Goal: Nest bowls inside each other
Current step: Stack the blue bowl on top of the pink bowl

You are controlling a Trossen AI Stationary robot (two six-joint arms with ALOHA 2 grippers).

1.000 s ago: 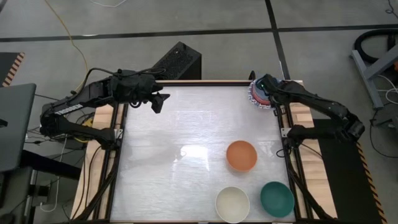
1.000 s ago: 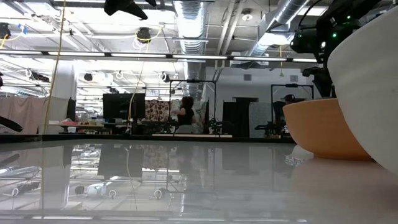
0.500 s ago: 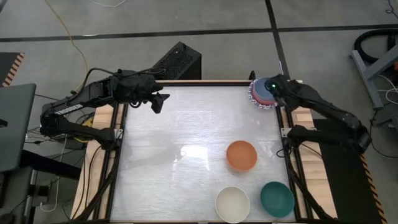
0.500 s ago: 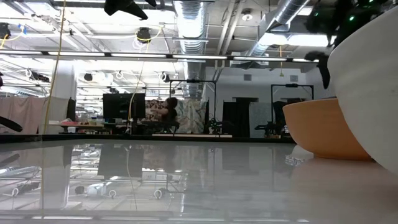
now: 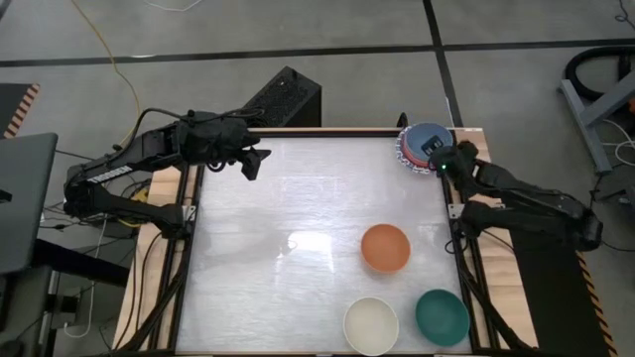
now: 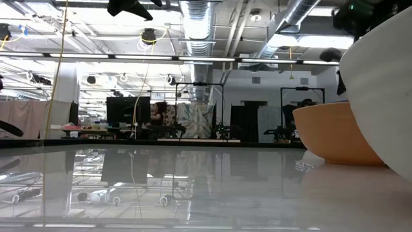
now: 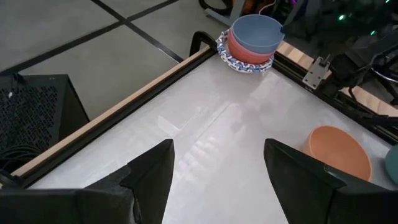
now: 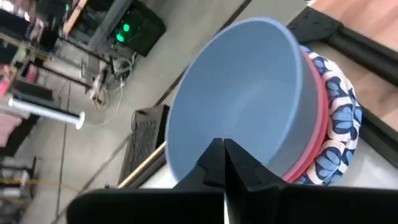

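The stack of bowls [image 5: 421,146], topped by the blue bowl [image 8: 239,106], is being kept at the table's far right corner. Just beside it, the right gripper [image 5: 443,163] is being held with fingers together, empty. The left gripper [image 5: 252,163] is being held apart at far left.

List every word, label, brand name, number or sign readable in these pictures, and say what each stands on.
None can be read.
The stack of bowls, with the plain blue bowl on top, carries only a blue pattern on a white rim, no lettering.
The orange bowl, cream bowl and teal bowl are plain.
The black box beyond the table shows no legible marking.
Anything in the room behind, in the low view, is too small to read.
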